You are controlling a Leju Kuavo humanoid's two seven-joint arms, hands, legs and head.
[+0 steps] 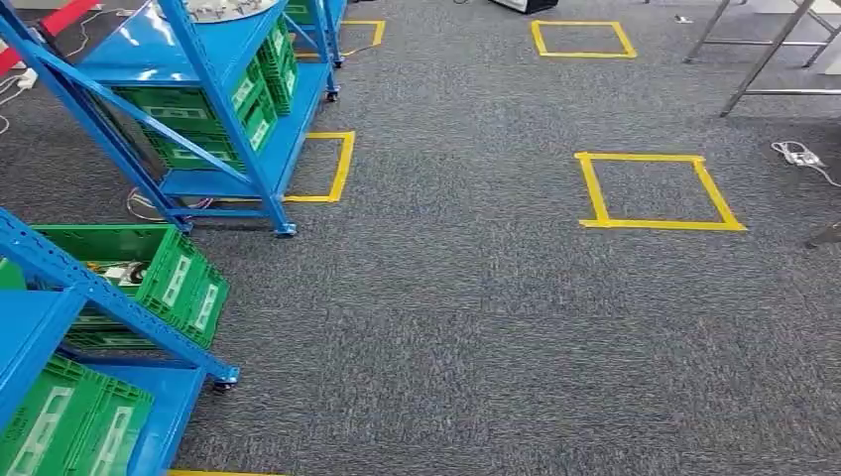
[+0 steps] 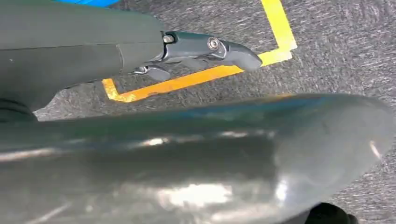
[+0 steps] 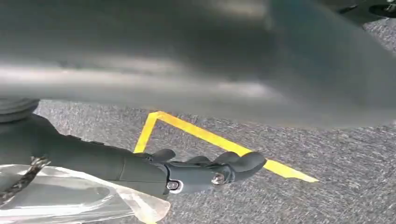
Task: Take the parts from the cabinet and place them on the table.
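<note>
My right hand hangs over the carpet, and a clear bag lies against it; I cannot tell whether it grips it. My left hand holds nothing, fingers loosely out. The blue racks with green crates stand to my left.

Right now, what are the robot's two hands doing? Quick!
Left hand: holds nothing, fingers fairly straight, open.
Right hand: a clear plastic bag lies against it; whether it grips the bag cannot be told.
</note>
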